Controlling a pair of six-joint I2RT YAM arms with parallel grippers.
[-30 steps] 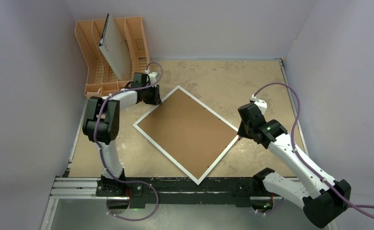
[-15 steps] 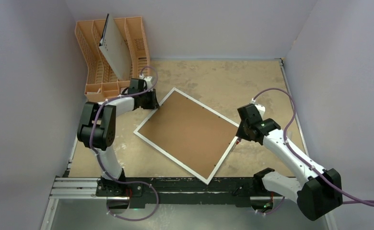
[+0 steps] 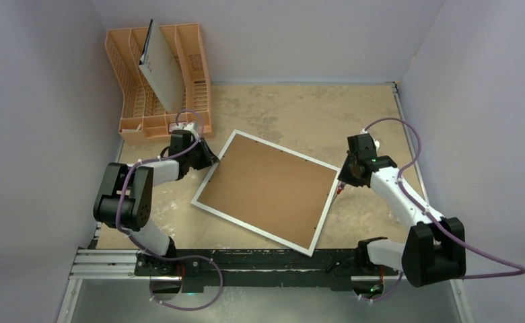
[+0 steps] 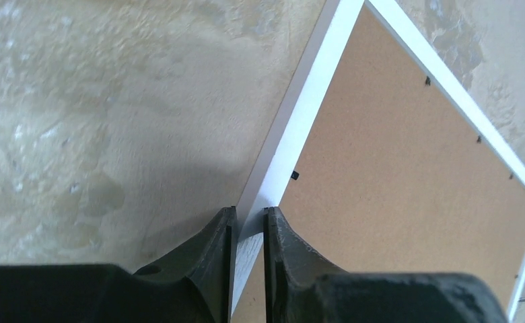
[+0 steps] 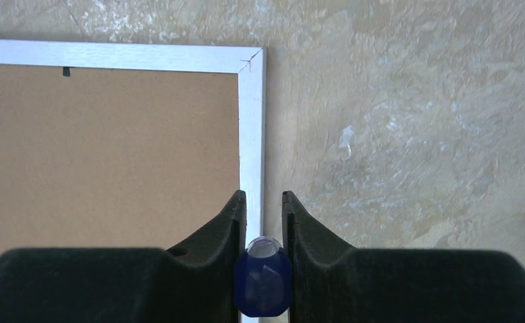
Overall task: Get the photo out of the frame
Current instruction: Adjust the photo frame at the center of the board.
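Observation:
The frame lies face down on the table, brown fibreboard back up, narrow white border all round. The photo is hidden beneath that back. My left gripper is shut on the white border at the frame's left edge; in the left wrist view the border runs straight between the jaws. My right gripper sits over the frame's right edge near its far corner. It is shut on a small blue tool with a clear tip, and the white border passes just under the jaws.
An orange plastic rack stands at the back left with a grey-white holed board leaning in it, close behind the left arm. Walls close in the left, back and right. A black rail runs along the near edge.
The frame has turned counter-clockwise on the table from a diamond pose. The left gripper came nearer and leftward with its edge; the right gripper swung farther back.

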